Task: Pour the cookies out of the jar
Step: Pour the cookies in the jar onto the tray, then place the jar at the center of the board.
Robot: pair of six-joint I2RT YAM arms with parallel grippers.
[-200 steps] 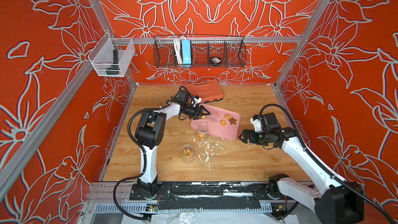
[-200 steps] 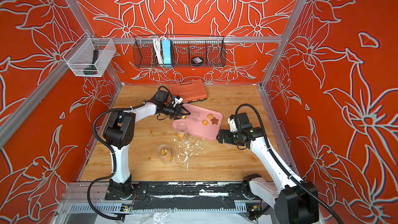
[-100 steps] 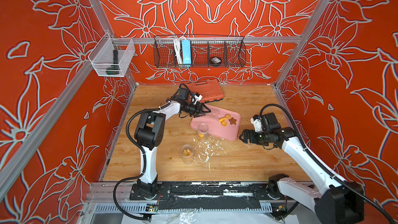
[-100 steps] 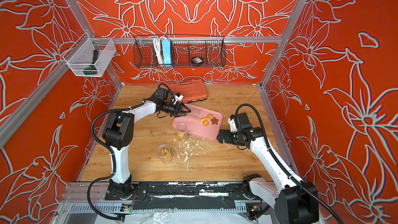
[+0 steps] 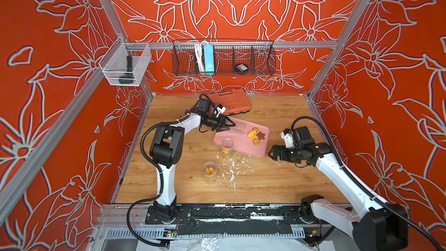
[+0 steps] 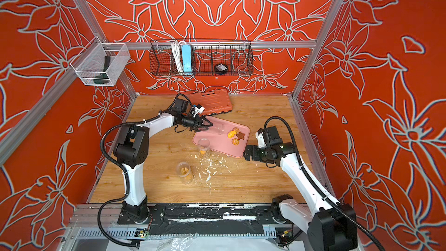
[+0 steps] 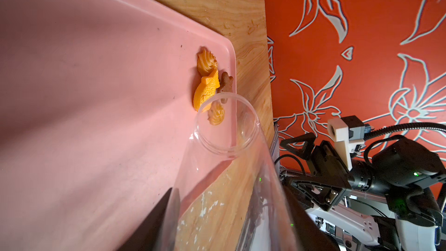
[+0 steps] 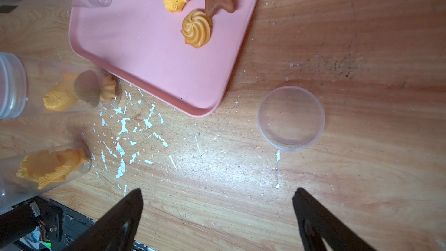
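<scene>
The jar (image 7: 224,165) is clamped sideways in the left gripper (image 5: 229,127), mouth over the tray (image 5: 241,147); four cookies (image 5: 252,134) are seen on the tray just beyond that mouth; the right gripper (image 8: 217,191) is held spread wide near a lid (image 8: 290,118).

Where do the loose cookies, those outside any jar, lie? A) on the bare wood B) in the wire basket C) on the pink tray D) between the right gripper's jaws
C: the cookies lie together on the pink tray, near one corner, past the mouth of the tipped jar.
</scene>
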